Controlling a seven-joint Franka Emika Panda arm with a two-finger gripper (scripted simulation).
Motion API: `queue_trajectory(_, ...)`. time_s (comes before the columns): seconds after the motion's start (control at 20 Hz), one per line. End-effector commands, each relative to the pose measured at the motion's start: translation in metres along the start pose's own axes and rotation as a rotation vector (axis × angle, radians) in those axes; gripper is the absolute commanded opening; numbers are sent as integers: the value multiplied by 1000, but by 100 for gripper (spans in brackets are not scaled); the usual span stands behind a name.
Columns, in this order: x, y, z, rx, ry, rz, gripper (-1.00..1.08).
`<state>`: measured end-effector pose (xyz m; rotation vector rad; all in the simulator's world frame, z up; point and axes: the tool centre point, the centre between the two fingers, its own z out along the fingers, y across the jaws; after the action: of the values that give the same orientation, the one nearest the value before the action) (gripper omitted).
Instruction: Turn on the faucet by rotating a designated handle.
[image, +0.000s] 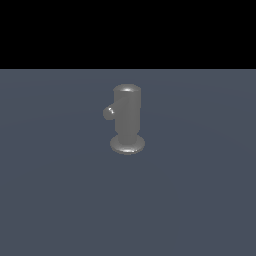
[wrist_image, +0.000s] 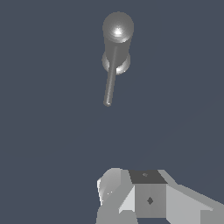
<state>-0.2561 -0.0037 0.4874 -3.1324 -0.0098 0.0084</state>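
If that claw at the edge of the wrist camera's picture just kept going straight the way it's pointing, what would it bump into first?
Probably the bare floor. The gripper looks down on the scene, and the handle and faucet lie well off to one side of it. Depth is hard to judge here, so that's a cautious guess.

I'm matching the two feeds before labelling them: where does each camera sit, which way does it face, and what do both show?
Exterior view: off the arm, raised above the floor scene, looking down at a slant, facing the upright faucet side-on; its handle points roughly toward the camera; no robot part shows.
Wrist view: on the wrist, looking down on the faucet from above; the gripper shows partly at the picture's edge.
Shared: faucet, handle and the grey floor.
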Motion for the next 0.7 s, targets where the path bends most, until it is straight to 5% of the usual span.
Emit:
queue_trajectory(0.0,0,0,0,0,0,0,-100)
queue_trajectory(0.65,11,-13,41,-1,1,22,-100)
